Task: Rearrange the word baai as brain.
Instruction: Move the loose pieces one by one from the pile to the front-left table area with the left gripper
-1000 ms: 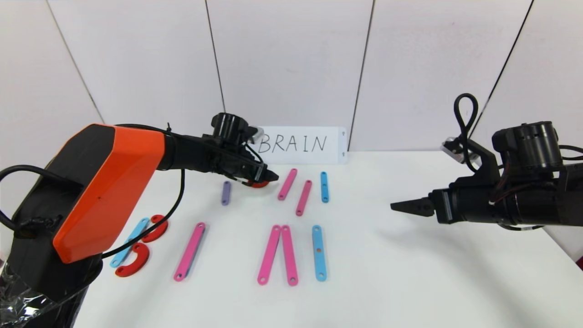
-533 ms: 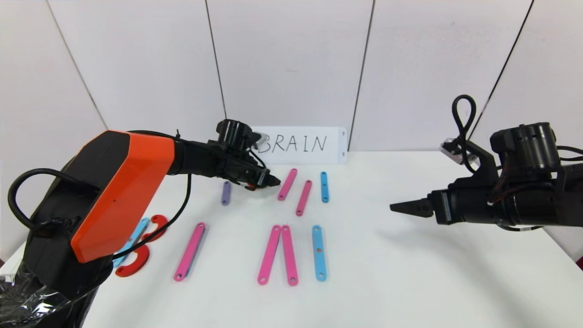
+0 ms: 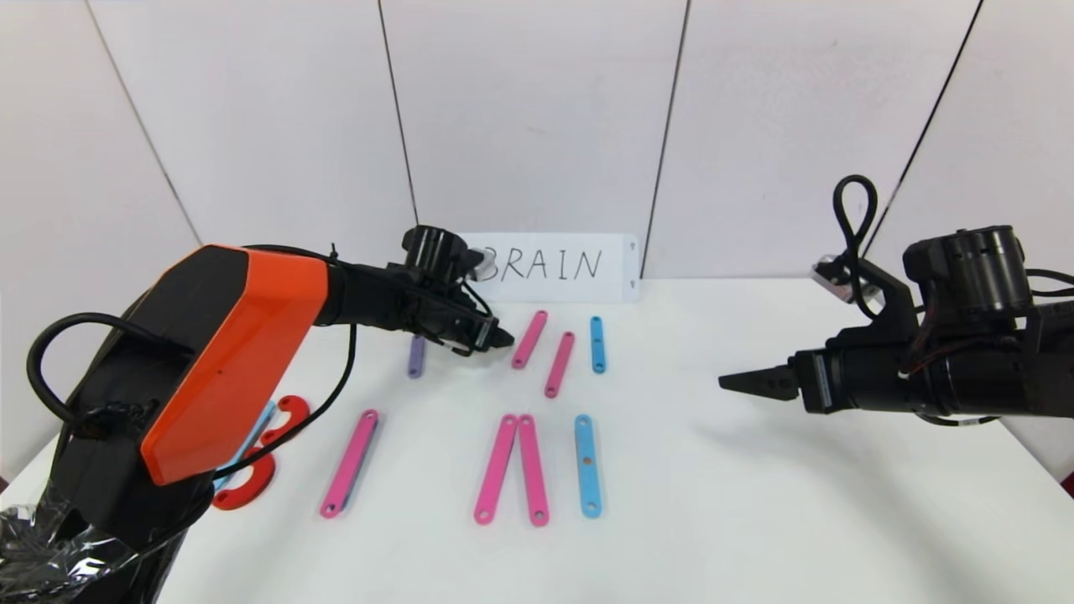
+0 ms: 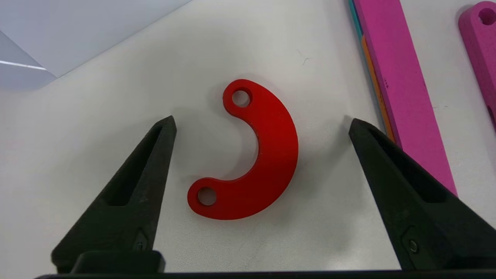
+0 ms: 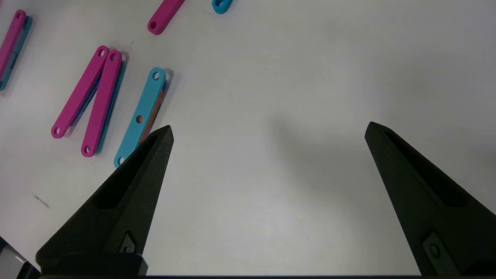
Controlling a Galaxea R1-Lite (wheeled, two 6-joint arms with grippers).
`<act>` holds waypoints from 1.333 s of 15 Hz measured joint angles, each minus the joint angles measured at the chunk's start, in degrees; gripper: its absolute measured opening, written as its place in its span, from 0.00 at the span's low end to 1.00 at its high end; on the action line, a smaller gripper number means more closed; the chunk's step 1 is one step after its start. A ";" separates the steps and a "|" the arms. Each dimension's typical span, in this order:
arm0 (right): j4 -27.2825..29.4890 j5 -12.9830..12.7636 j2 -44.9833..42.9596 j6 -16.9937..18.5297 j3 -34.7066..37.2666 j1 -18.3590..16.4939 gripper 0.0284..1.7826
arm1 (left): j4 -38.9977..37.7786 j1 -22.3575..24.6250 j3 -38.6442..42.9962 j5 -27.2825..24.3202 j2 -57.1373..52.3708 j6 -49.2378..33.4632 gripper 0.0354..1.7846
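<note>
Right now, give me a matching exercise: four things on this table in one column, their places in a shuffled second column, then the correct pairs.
Things:
1. red curve
2. purple strip
3. white card
4. right gripper

Places:
A. against the back wall
B. between the open fingers of the left gripper
C. open above bare table at the right
D. flat beside the left gripper, on its left

Pairs: 1-B, 2-D, 3-A, 4-C

Counting 5 flat pink plastic strips with holes [image 3: 350, 463]: 3 long, 2 short. Then 3 flat blue holed plastic strips [image 3: 587, 466], 1 of them partly hidden. Only 1 short purple holed plastic strip [image 3: 415, 356]. Totalling 3 red C-shaped plastic curves [image 3: 243, 491]: 2 in the head view, 1 more in the left wrist view. Plus 1 white card handwritten BRAIN [image 3: 554, 267].
</note>
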 joint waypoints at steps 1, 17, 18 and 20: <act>0.00 0.00 0.00 0.00 0.00 -0.02 0.97 | 0.44 0.02 0.00 0.05 0.01 0.01 0.76; -0.01 0.00 0.00 0.00 -0.05 0.00 0.97 | 3.12 -0.04 1.04 1.38 -1.04 2.46 0.16; 0.00 0.00 0.00 0.00 -0.05 0.00 0.97 | 3.15 -0.06 1.48 1.40 -1.51 2.57 0.15; -0.01 0.00 0.00 0.00 0.00 0.00 0.97 | 3.17 -0.15 2.41 1.38 -2.50 2.65 0.15</act>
